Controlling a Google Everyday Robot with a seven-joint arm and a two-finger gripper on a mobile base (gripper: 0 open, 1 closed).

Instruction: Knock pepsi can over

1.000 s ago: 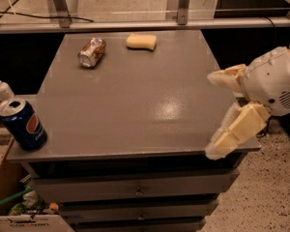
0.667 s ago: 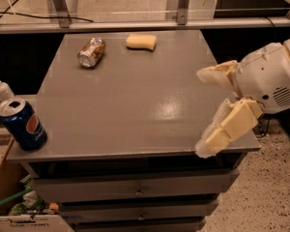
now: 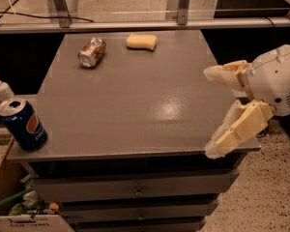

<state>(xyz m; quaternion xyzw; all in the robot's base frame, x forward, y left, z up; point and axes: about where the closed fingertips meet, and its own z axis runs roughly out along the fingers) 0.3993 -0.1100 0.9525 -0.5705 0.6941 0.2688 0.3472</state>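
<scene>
- The gripper (image 3: pixel 206 112) has edged slightly right; the cans have not moved.
- Pepsi can (image 3: pixel 23 124) stands upright at the table's (image 3: pixel 135 110) near-left corner, close to the edge.
- Gripper hangs at the near-right edge, fingers (image 3: pixel 241 129) spread wide, empty, well apart from the can.
- Best sweep left and strike the can high, tipping it onto the table, not off.

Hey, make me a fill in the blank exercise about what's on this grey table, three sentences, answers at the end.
1. The pepsi can stands ___ at the front-left corner of the table.
2. The brownish can near the far edge lies on its ___.
3. The gripper hangs open at the table's ___ edge, far from the pepsi can.

Answers: upright; side; right.
</scene>
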